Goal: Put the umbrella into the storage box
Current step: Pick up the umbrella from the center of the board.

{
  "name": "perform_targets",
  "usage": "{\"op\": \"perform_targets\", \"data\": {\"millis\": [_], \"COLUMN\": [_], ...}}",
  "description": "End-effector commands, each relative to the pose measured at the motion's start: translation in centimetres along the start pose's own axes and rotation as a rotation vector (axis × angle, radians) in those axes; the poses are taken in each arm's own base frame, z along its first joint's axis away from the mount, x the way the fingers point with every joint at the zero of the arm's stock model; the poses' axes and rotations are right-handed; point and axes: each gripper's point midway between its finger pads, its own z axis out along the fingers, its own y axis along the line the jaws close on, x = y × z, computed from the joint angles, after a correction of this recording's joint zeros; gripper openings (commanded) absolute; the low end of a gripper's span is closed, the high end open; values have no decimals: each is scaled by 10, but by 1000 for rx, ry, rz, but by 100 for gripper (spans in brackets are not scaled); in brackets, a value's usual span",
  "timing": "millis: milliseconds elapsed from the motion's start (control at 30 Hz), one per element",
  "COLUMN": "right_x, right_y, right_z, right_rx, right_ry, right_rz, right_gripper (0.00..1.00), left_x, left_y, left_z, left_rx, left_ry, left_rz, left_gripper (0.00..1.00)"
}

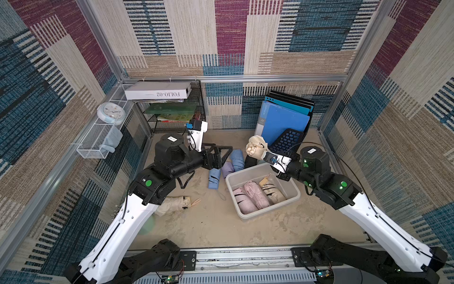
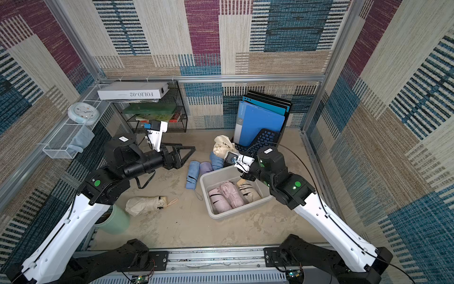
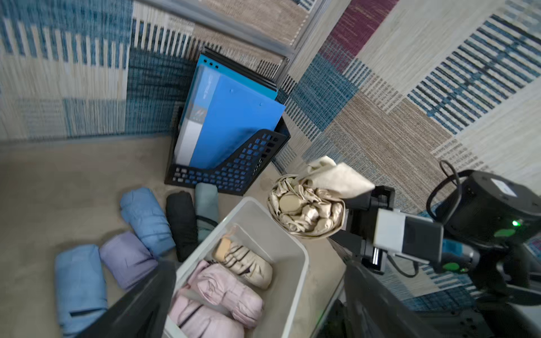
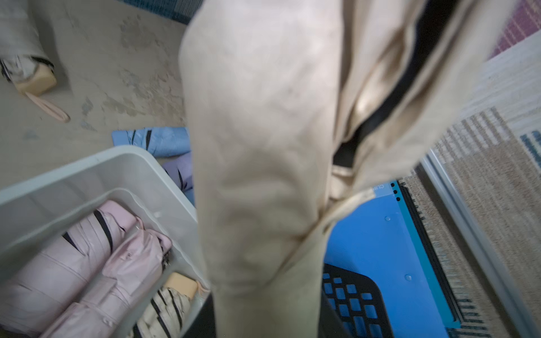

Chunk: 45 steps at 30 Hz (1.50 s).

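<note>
Nearest to me, by my left arm's white link, a mint-green plastic tumbler (image 2: 115, 221) stands on the sandy floor. Just beyond it a cream folded umbrella with a pale wrist loop (image 1: 172, 204) lies on its side, well apart from the box.

The off-white rectangular plastic storage box (image 1: 245, 214) sits at an angle in front of my right arm. Three folded umbrellas lie side by side in it: two pink ones (image 1: 247, 199) and a cream one with black stripes (image 1: 271, 191). The far end of the box's floor is bare.

Crowding its far left side are a blue folded umbrella (image 1: 214, 178), a lilac one (image 1: 228, 168) and a second blue one (image 1: 237, 159). A black one (image 3: 183, 222) and a grey-green one (image 3: 206, 204) lie behind them.

My left gripper (image 1: 222, 155) hangs just beside that cluster, jaws spread wide and holding nothing. My right gripper (image 3: 355, 212) is clamped on the beige bundled umbrella (image 1: 255, 146). It holds the umbrella off the floor near the box's far corner, not inside it. In the right wrist view its fabric blocks most of the picture.

Right behind stands the black lattice file holder (image 1: 286, 141) with blue folders (image 1: 285, 120).

Farthest back, a black wire shelf (image 1: 196, 108) carries a white carton printed FOLIO-02 (image 1: 157, 91). On the left wall hangs a white wire-mesh basket (image 1: 95, 142) with a round pale clock (image 1: 110, 113).
</note>
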Motion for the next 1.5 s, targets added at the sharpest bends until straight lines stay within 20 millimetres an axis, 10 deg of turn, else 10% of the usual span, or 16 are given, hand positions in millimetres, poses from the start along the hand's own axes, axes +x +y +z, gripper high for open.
{"op": "perform_targets", "data": {"millis": [0, 400, 767, 1200, 1367, 1467], "right_x": [-16, -74, -97, -96, -93, -90], "right_y": [-9, 48, 47, 47, 50, 52], "right_z": [-1, -6, 2, 20, 22, 19], "right_rx": [86, 23, 123, 126, 106, 81], "right_ry": [-70, -369, -445, -405, -398, -390], "right_rz": [-392, -685, -676, -699, -657, -583], "right_gripper": [3, 0, 0, 0, 15, 49], "left_x": [28, 71, 86, 91, 84, 76], "left_y": [8, -6, -22, -31, -30, -27], "left_z": [10, 21, 13, 8, 9, 10], "left_rx": [-4, 214, 324, 342, 344, 328], "left_ry": [99, 227, 312, 348, 312, 259], "left_rz": [-393, -755, -822, -784, -771, -748], "left_gripper": [94, 99, 97, 62, 40, 29]}}
